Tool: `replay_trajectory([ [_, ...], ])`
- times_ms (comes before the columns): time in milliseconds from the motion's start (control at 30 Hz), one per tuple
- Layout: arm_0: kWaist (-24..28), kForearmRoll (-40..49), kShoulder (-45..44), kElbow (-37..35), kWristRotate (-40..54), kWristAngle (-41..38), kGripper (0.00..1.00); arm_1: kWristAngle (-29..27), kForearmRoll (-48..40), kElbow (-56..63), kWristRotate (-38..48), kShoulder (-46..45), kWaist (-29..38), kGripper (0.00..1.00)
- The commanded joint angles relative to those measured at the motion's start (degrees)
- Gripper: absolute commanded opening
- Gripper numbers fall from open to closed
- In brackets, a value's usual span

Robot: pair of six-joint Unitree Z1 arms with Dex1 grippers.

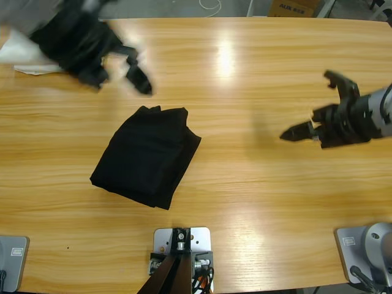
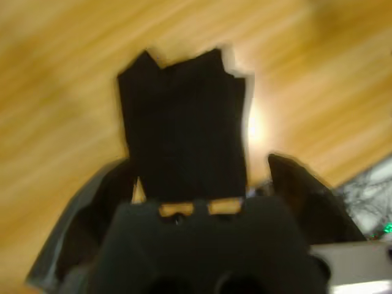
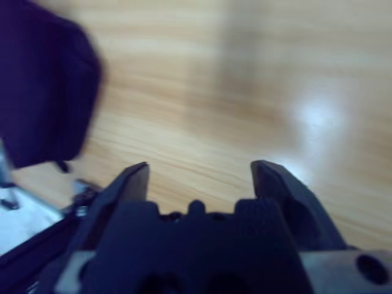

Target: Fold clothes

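Note:
The clothes [image 1: 147,156], a black shirt, lie folded into a compact rectangle on the wooden table, left of the middle. My left gripper [image 1: 136,68] hovers just beyond the bundle's far edge at the upper left, blurred. In the left wrist view the folded clothes [image 2: 184,122] lie ahead of the left gripper [image 2: 196,177], which is open and holds nothing. My right gripper [image 1: 312,105] is open over bare wood at the right, well away from the bundle. In the right wrist view the right gripper [image 3: 202,170] is empty, and the clothes [image 3: 43,86] show at the upper left.
A folded white cloth [image 1: 24,55] lies at the table's far left corner, partly under the left arm. An orange box [image 1: 294,7] stands beyond the far edge. Bare table [image 1: 245,184] stretches between the bundle and the right gripper.

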Motion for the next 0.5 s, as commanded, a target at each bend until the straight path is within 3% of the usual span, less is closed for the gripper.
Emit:
replay_trajectory([
  [33,-1.01,-24.01,-16.68,35.51,-4.34,-3.85,0.139,17.17,-6.11,-9.99,-4.06,9.67,0.68,0.0],
  [67,-1.01,-27.23,-17.59,38.77,-4.34,-4.78,0.0,19.56,-7.83,-11.39,-4.02,11.59,1.05,0.0],
  [233,-1.72,-32.48,-17.03,46.43,-4.37,-6.7,0.0,25.59,-14.72,-16.72,-2.91,20.89,5.39,0.0],
  [367,-1.75,-40.02,-16.08,52.62,-5.76,-7.03,0.0,25.77,-19.31,-18.9,-0.59,26.46,10.2,0.0],
  [500,-1.77,-46.14,-12.81,53.87,-7.2,-7.79,0.0,26.38,-24.12,-18.9,1.46,30.68,13.6,0.0],
])
